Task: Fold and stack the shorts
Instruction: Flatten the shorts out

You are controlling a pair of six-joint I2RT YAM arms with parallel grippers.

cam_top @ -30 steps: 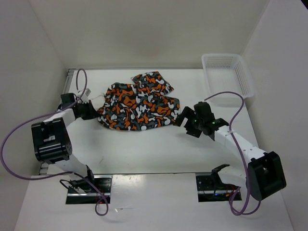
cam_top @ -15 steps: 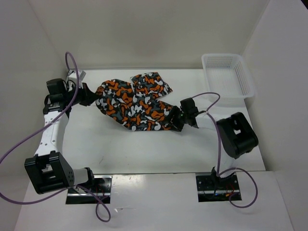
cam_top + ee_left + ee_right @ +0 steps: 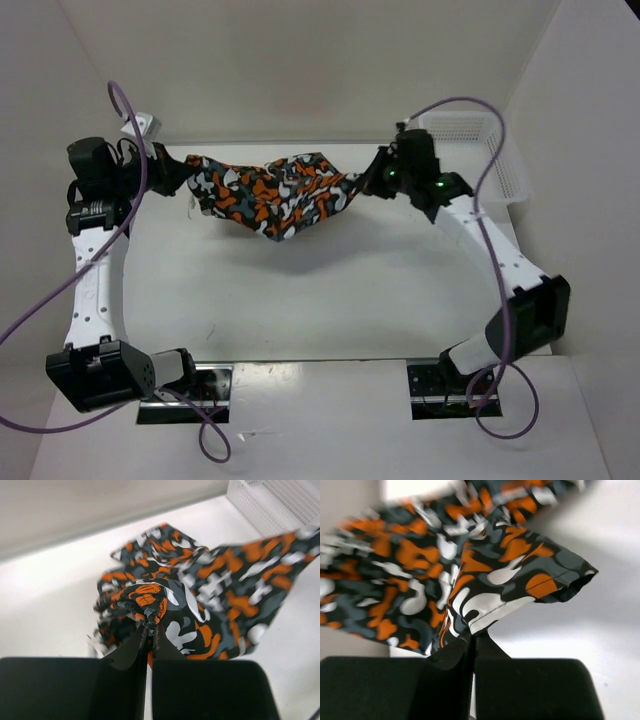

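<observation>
Shorts (image 3: 275, 195) are hanging stretched above the tabletop (image 3: 300, 290), left of the basket (image 3: 505, 165). Left fingers (image 3: 125, 652) and right fingers (image 3: 447, 655) are clamping opposite edges, closed tight on fabric. Likely fault: a thin pinch slipping under tension, dropping one edge and bunching the fold.

Overhead view from behind, looking down, two wrist views close up, all sharing shorts (image 3: 270, 195)

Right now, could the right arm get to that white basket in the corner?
Probably yes. The right gripper hangs just beside the basket with nothing between them, but it is shut on the shorts, whose other end the left gripper holds, so the fabric would tug.
</observation>
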